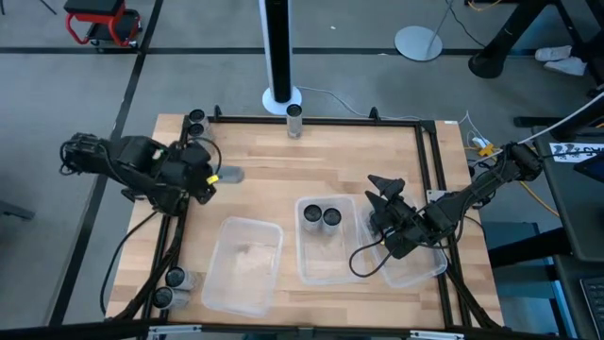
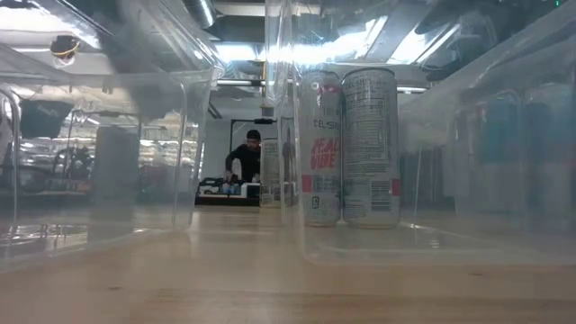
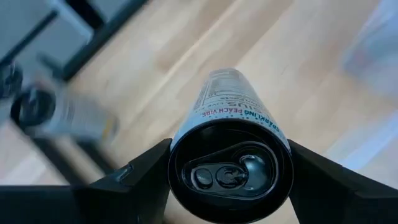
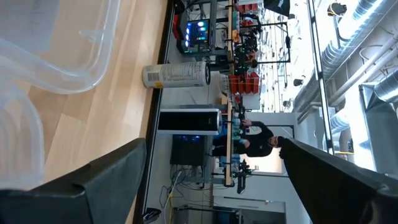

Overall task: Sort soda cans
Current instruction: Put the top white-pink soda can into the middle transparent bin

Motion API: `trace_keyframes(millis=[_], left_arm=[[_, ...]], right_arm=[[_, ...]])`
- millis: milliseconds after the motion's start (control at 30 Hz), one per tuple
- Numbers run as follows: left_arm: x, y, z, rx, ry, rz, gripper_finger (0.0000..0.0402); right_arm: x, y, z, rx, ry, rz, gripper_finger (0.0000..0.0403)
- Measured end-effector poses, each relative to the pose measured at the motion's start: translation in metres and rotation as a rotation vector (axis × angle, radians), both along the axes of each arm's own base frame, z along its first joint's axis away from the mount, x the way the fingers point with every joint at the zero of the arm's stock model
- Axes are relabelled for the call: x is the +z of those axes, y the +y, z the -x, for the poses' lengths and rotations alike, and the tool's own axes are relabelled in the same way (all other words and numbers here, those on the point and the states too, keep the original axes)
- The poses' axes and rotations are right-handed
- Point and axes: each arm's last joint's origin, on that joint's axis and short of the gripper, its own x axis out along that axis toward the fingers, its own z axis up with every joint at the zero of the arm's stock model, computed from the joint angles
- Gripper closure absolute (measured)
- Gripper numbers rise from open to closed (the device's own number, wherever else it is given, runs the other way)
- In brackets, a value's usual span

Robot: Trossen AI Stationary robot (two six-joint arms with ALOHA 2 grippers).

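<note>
Fingers (image 3: pixel 149 180) clamp can (image 3: pixel 230 155); middle bin (image 1: pixel 326 269) holds two cans (image 1: pixel 322 216).

In the high view, three clear rectangular plastic bins sit along the lower middle of the wooden table (image 1: pixel 283 170): the left bin (image 1: pixel 244 266), the middle bin (image 1: pixel 326 257) holding two dark-topped soda cans (image 1: pixel 322 217), and the right bin (image 1: pixel 415 269) under the right gripper (image 1: pixel 382 203). At left, the left gripper (image 1: pixel 208 178) holds a lying can (image 1: pixel 229 175). One can (image 1: pixel 294 118) stands at the top edge, two cans (image 1: pixel 195 121) at the upper-left corner, and two more cans (image 1: pixel 170 286) at the lower-left.
</note>
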Motion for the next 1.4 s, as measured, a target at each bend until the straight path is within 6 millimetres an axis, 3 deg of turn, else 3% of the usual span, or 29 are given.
trace_keyframes(millis=[133,333,667,900,1033,1400], left_arm=[[0.017,-0.001,-0.013,-0.075,-0.166,-0.008,0.0151],[0.036,-0.014,-0.053,-0.292,-0.361,0.01,0.0151],[0.032,-0.041,-0.138,-0.516,-0.252,0.027,0.0151],[0.035,-0.063,-0.187,-0.654,-0.206,-0.008,0.0151],[0.026,-0.071,-0.206,-0.687,-0.165,-0.023,0.0151],[-0.024,-0.084,-0.248,-0.768,-0.034,0.015,0.0151]], right_arm=[[0.0,0.0,0.0,0.0,0.0,0.0,0.0031],[0.0,0.0,0.0,0.0,0.0,0.0,0.0031],[0.0,0.0,0.0,0.0,0.003,0.002,0.0031],[-0.001,0.0,0.0,0.004,0.014,-0.001,0.0031],[-0.001,0.0,0.001,0.006,0.022,0.003,0.0031],[-0.001,-0.001,0.001,0.007,0.024,0.005,0.0031]])
